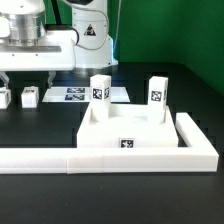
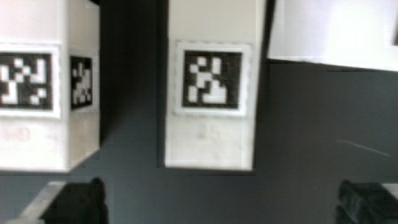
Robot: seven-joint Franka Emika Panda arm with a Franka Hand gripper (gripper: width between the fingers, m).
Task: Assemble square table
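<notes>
White arm (image 1: 25, 35) points down, fingers (image 2: 75, 201) spread above leg blocks (image 2: 214, 95).

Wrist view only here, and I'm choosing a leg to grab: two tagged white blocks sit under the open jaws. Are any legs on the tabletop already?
Observer: Yes, two upright legs stand on the square tabletop, at its back corners in the exterior view.
Operator: Where is that tabletop?
Observer: To the exterior view's right of the open jaws, inside the angle of the L-shaped rail.
Operator: Anything between?
Observer: The marker board lies flat between them, farther back.
</notes>
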